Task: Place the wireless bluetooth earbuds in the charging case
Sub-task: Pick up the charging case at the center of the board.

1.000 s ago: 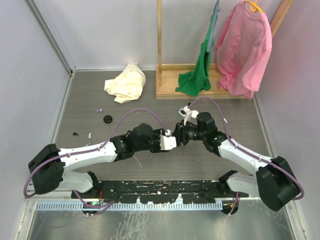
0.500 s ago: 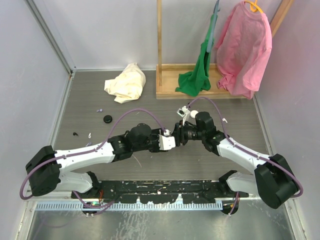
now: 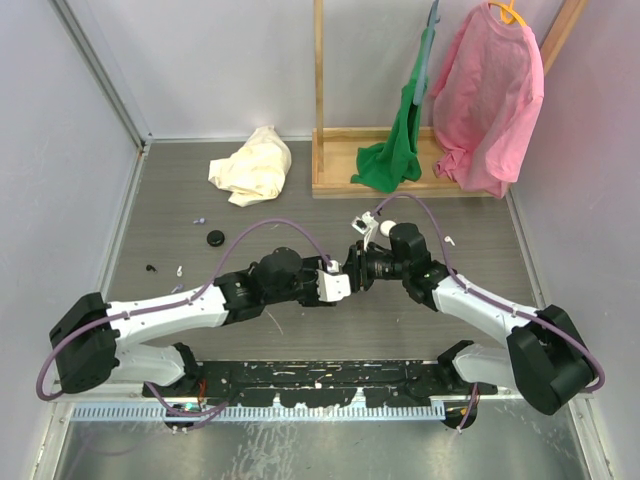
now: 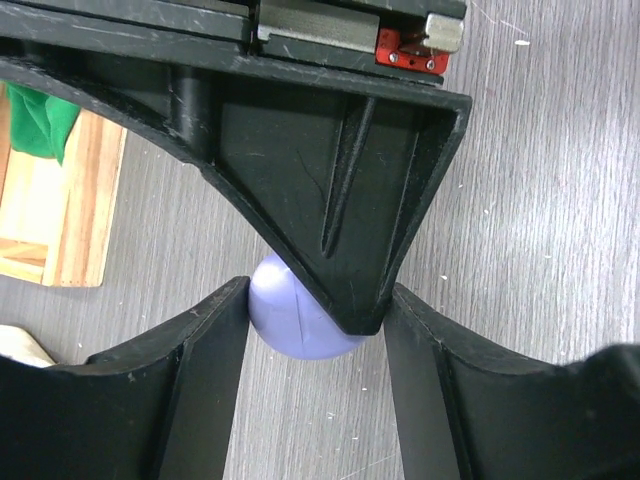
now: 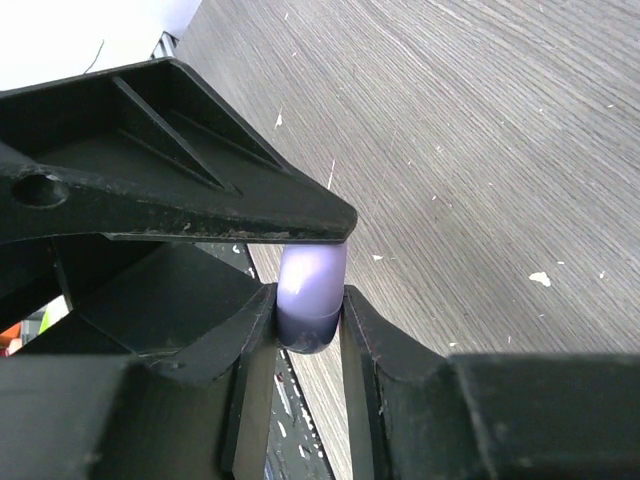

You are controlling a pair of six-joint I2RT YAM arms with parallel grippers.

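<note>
The lavender charging case (image 4: 295, 328) hangs above the floor where my two grippers meet, and it looks closed. My right gripper (image 5: 308, 305) is shut on the case (image 5: 311, 275), one finger pressed to each side. My left gripper (image 4: 318, 300) straddles it. One left finger (image 4: 215, 345) touches the case and the other stands slightly off, behind a right finger. In the top view both grippers (image 3: 348, 272) hide the case. Tiny pieces far left, one lilac (image 3: 199, 220) and one white (image 3: 180, 270), may be the earbuds; they are too small to tell.
A black round cap (image 3: 214, 237) and a small dark bit (image 3: 150, 268) lie on the left floor. A cream cloth (image 3: 252, 165) sits at the back. A wooden rack (image 3: 385, 160) with green and pink garments stands back right. Walls enclose both sides.
My right gripper has closed onto the case and shifted slightly left. My left gripper's jaws have eased a little wider. The left arm has barely moved.
</note>
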